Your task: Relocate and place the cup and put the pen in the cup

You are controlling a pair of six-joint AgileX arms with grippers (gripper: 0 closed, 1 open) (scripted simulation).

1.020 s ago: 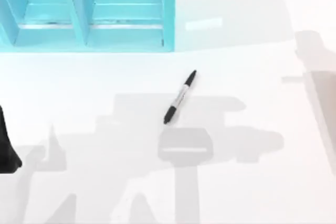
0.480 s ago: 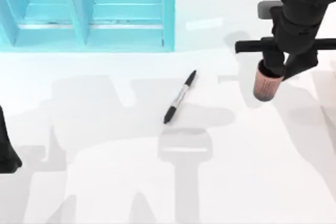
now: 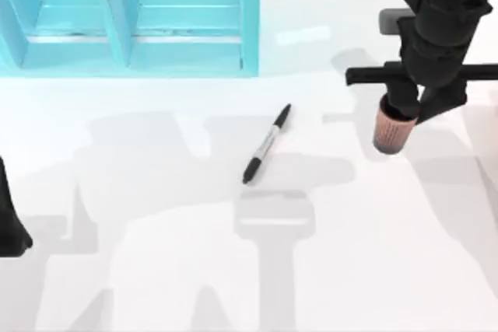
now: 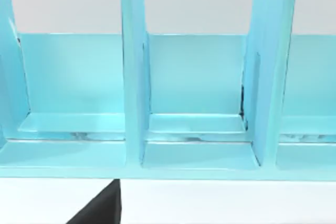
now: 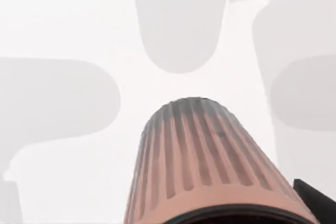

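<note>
Top view shows one small reddish-brown ribbed cup (image 3: 390, 131) hanging under the right gripper (image 3: 415, 103) at the right side of the white bench (image 3: 233, 270). The black fingers (image 3: 402, 101) are closed on the cup's rim and hold it, so the body of the cup goes down from the fingers, toward the bench. One slim pen (image 3: 266, 144) with black cap, black end and grey-white barrel lies flat and diagonal on the bench, well apart from these fingers, toward the left of the cup and touching nothing else. One light blue shelf unit (image 3: 132, 21) with upright dividers stands at the far left part of the bench, farther from the fingers than the pen.

Right wrist view looks along the ribbed wall of the cup (image 5: 202, 161); its dark rim is nearest to the camera and the white bench (image 5: 63, 35) is beyond it.

Left arm (image 3: 9, 215) is parked at the left edge of the bench; whether its fingers are wide or narrow I cannot tell. Left wrist view faces the blue shelf unit (image 4: 184, 103), where three open compartments are counted.
</note>
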